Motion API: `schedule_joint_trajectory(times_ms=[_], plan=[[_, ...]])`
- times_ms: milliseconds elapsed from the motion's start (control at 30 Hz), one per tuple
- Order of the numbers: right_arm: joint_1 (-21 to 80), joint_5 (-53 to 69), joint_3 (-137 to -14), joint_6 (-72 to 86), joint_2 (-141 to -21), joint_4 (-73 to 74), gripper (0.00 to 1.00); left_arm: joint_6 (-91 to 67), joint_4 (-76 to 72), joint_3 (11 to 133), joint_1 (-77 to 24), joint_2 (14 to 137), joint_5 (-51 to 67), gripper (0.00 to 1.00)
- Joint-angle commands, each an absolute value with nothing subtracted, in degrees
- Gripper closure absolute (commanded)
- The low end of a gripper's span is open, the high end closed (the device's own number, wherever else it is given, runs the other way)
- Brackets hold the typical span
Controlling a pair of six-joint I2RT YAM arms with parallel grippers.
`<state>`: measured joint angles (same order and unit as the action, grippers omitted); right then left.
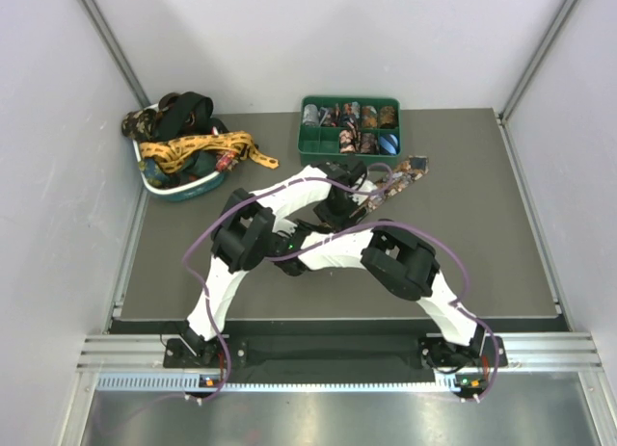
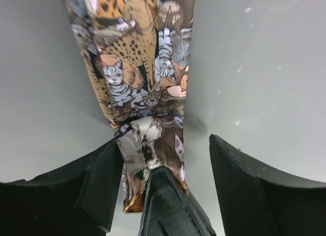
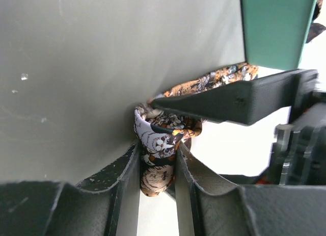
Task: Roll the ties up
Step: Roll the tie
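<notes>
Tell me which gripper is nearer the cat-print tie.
Right. The right gripper is shut on the folded end of the cat-print tie. The left gripper stands open, straddling the tie beside that grip.

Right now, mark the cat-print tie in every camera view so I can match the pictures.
Top view: the cat-print tie lies right of centre, just below the green tray.
Left wrist: the tie fills the top centre, running down into the open left gripper.
Right wrist: low centre, its rolled end pinched in the right gripper.
Shared landmark: the grey table under it in all three.
</notes>
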<state>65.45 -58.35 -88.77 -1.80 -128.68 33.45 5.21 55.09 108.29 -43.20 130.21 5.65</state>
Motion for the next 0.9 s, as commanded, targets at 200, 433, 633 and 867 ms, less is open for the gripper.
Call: schedule_joint_trajectory(times_ms=[200, 433, 633, 867], plan=[[65.13, -50.19, -84.55, 1.93, -122.43, 28.66, 0.8, -2.17, 28.33, 92.48, -38.77, 111.02, 13.26, 0.22], [65.04, -47.2, -82.36, 1.93, -120.15, 26.2, 0.81, -7.99, 6.43, 73.67, -32.44, 95.9, 16.35, 0.18], [64.6, -43.16, -80.16, 1.32, -116.29, 23.12, 0.81, -14.06, -4.38, 62.41, -27.78, 87.37, 14.68, 0.19], [61.62, -31.93, -74.63, 1.14, -109.17, 17.5, 0.81, -20.9, -9.93, 53.01, -24.53, 80.78, 8.53, 0.19]])
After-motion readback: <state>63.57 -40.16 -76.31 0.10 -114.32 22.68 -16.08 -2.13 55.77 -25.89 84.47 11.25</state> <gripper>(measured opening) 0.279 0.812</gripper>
